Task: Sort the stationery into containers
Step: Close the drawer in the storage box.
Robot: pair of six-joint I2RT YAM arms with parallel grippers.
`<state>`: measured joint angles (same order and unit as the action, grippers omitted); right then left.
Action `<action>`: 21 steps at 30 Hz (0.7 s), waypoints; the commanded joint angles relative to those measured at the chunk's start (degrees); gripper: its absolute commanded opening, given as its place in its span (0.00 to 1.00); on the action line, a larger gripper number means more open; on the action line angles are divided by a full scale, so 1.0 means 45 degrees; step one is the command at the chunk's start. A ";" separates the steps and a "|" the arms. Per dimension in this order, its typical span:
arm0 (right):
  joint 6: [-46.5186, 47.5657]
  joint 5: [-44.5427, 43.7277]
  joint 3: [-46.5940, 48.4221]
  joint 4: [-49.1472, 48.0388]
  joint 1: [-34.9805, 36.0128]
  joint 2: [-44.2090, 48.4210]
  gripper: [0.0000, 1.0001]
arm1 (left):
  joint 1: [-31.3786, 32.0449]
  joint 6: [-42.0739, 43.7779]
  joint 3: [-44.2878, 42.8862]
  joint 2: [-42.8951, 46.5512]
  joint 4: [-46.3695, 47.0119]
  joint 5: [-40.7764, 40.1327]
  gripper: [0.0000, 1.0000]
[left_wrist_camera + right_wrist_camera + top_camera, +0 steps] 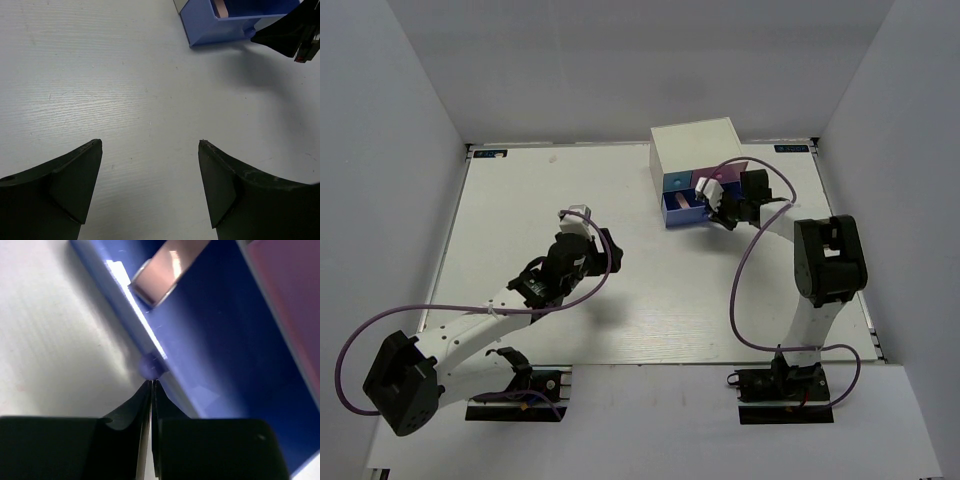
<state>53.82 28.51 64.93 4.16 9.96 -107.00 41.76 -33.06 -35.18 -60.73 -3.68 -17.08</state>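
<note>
1. Two arms reach out over the white table (pixel 550 300), the left one toward the middle and the right one at the small white box (pixel 695 143) near the far edge.
2. One drawer of that box, the wide blue-purple drawer (pixel 685 221), is pulled out toward the arms and open on top.
3. Inside it, a tan eraser-like block (pixel 162 275) lies on the blue floor, close to the front wall and tilted across the right wrist view.
4. Above the open drawer, the small blue front (pixel 675 182) and the pink front (pixel 704 181) sit side by side in the box face.
5. At the drawer's front wall the right gripper (pixel 152 385) has its two fingers pressed together, with only a hairline seam between them.
6. Its tips sit just in front of the round knob (pixel 150 367). Whether they touch it I cannot tell, but the knob is not between the fingers.
7. Well apart from the box, the left gripper (pixel 150 144) hangs over bare tabletop with its fingers spread wide and nothing between them.
8. From the left wrist view, the open drawer shows in the upper right, with the right gripper's dark finger beside it.
9. A purple cable (pixel 745 300) loops along the right arm.
</note>
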 commanded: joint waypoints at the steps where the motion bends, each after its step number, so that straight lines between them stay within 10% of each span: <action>1: -0.0340 -0.1100 0.0357 -0.1608 0.0228 -0.0147 0.09 | -0.0002 -0.0289 0.0199 0.0234 -0.0217 -0.0285 0.88; 21: -0.0125 -0.2644 0.1430 -0.3209 0.1147 -0.1202 0.15 | -0.0002 -0.0408 0.0200 0.0351 -0.0469 -0.0286 0.88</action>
<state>51.88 17.43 67.99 -5.08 14.00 -111.33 41.76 -34.54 -34.70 -60.62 -4.71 -17.58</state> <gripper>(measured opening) 0.148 0.874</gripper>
